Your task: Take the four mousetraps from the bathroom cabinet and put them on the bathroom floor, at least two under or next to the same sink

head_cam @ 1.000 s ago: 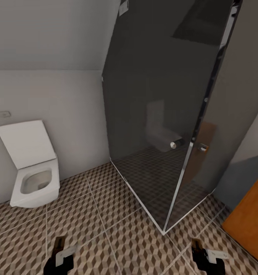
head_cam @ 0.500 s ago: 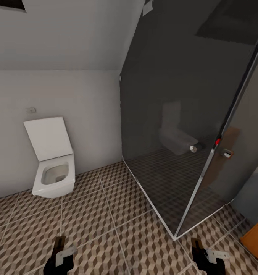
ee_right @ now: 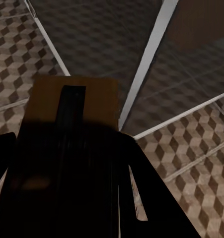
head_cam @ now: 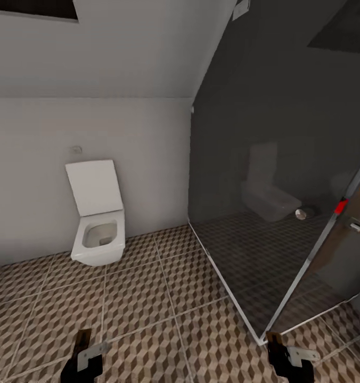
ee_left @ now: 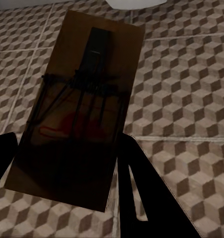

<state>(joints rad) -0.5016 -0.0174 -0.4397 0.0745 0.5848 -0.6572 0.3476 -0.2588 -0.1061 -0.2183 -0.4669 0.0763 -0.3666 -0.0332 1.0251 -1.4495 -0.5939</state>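
Note:
Two mousetraps are in hand. One mousetrap (ee_left: 82, 109), a brown board with dark wire, is pinched in my left gripper (ee_left: 67, 168). A second mousetrap (ee_right: 72, 129) sits in my right gripper (ee_right: 67, 173). In the head view the left gripper (head_cam: 87, 355) and the right gripper (head_cam: 285, 352) hang low over the bathroom floor (head_cam: 148, 298), each shut on its brown board. The floor has brown, beige and white cube-pattern tiles. The cabinet and the bathroom sink are out of view.
A white wall-hung toilet (head_cam: 97, 234) with its lid up stands against the pale wall ahead on the left. A dark glass shower enclosure (head_cam: 276, 213) with a metal corner post (head_cam: 308, 271) takes up the right side. Open tiles lie between them.
The whole picture has shifted: the camera has turned left, so the toilet and shower slid rightward and the orange cabinet left the frame. Both grippers hold the same pose with their mousetraps.

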